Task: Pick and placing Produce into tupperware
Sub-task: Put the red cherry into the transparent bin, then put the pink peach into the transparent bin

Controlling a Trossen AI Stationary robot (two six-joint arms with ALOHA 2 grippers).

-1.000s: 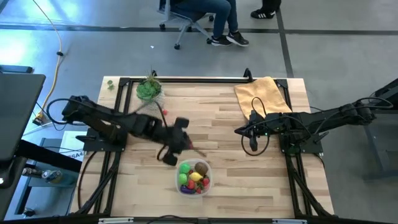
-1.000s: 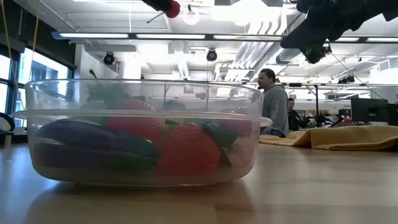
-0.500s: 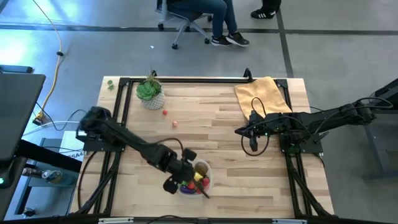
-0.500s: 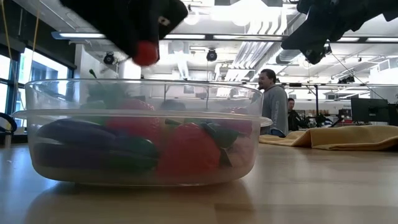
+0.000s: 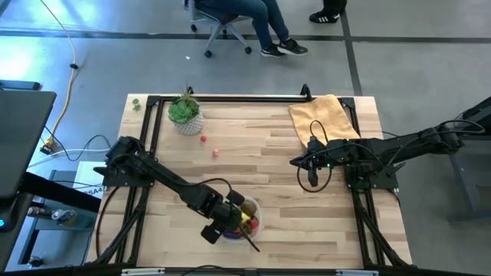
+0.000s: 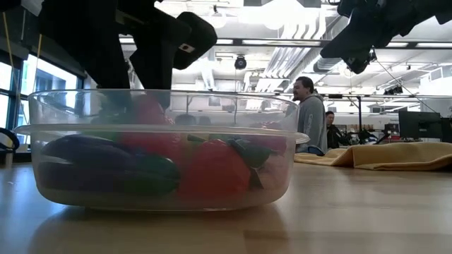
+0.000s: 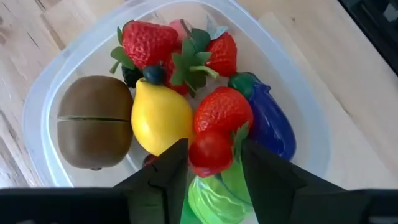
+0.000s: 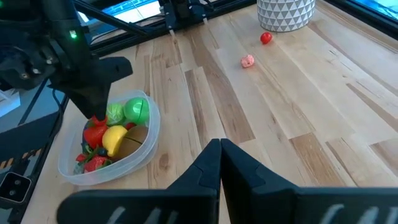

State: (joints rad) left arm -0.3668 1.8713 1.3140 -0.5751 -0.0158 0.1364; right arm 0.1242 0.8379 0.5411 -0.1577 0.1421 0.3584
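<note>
The clear tupperware (image 5: 244,220) (image 6: 162,159) stands near the table's near edge. It holds strawberries, a yellow lemon (image 7: 160,121), a brown kiwi (image 7: 93,121), a purple eggplant (image 7: 270,124) and green leafy pieces. My left gripper (image 7: 211,149) (image 5: 232,214) is over the tub's near-left part, its fingers dipped inside the rim and opening around a small red berry. Two more small red pieces (image 5: 203,139) (image 5: 216,152) lie on the bare wood toward the far left. My right gripper (image 8: 219,144) (image 5: 311,181) hangs shut above the table's right half, touching nothing. My left gripper is letting go of the small round red berry (image 7: 210,151) between its two fingers, coming from above and pointing down into the tub. The berry sits just over a strawberry and a green leafy piece; whether it rests on them I cannot tell.
A green plant in a white pot (image 5: 184,113) stands at the far left corner. A yellow cloth (image 5: 326,115) lies at the far right. Bare wood stretches between the tub and the right arm. People show in the room beyond the table.
My left gripper has carried the red berry from the table's middle toward the near edge, arrived over the tupperware and come down until its fingers are inside the rim. It held the berry on the way and is now opening to let it go.
</note>
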